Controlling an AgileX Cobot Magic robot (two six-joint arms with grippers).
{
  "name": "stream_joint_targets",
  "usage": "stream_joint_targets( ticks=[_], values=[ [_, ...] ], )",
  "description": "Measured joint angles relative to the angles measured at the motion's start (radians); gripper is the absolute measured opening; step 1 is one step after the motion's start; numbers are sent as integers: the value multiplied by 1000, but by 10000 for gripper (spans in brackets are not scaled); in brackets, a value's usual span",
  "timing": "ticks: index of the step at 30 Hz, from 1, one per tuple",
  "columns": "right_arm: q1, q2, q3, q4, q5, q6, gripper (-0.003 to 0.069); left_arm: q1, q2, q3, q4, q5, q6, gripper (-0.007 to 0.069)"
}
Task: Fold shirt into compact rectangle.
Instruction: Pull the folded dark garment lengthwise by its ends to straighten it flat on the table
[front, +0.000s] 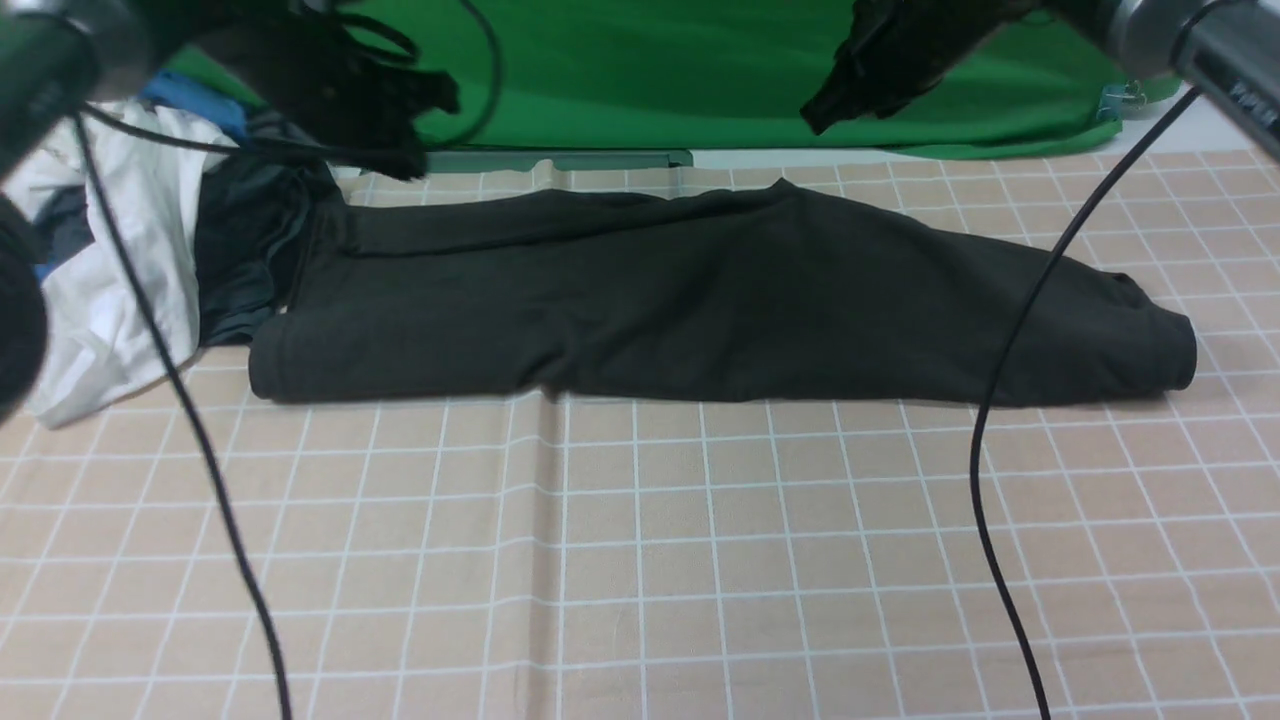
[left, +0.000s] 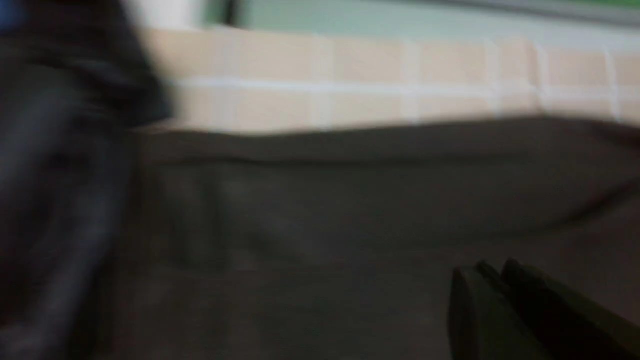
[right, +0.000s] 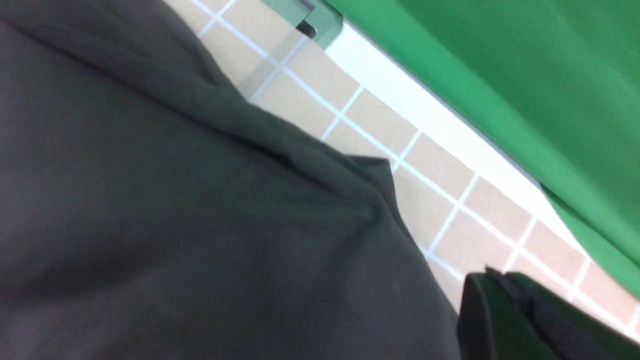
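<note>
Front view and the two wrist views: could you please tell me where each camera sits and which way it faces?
Front view: between the arms, facing forward over the checked tablecloth at the folded shirt and green backdrop; left end effector and right end effector show above, shut.
Left wrist view: on the left arm, looking down at the shirt, blurred; its shut fingertips show.
Right wrist view: on the right arm, over the shirt's far edge; its fingertips show.
Shared: both wrist views show the shirt and tablecloth.

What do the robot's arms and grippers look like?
The left gripper and right gripper are black with tapering fingers. The right arm is dark grey with a silver ring and white lettering. Each arm trails a thin black cable.
</note>
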Motion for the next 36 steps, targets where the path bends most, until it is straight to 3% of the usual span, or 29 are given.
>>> stream_joint_targets(
  ticks=[6, 15, 22, 25, 32, 36],
  values=[
    [0, -13, 1, 14, 85, 13, 39, -84, 120, 0, 1, -44, 49, 15],
    [0, -13, 1, 38, 130, 32, 39, -93, 177, -2, 49, -255, 47, 17],
    [0, -14, 1, 142, 165, 39, 39, -66, 176, -9, 255, -457, -110, 19],
    [0, -18, 1, 148, 207, 39, 39, -33, 128, -50, 253, -365, -143, 19],
    [-10, -68, 3, 137, 285, 53, 38, 22, -101, -77, 225, -35, -94, 19],
    [-30, -177, 48, 132, 284, 81, 38, 66, -239, 48, 223, 70, -80, 19]
  ],
)
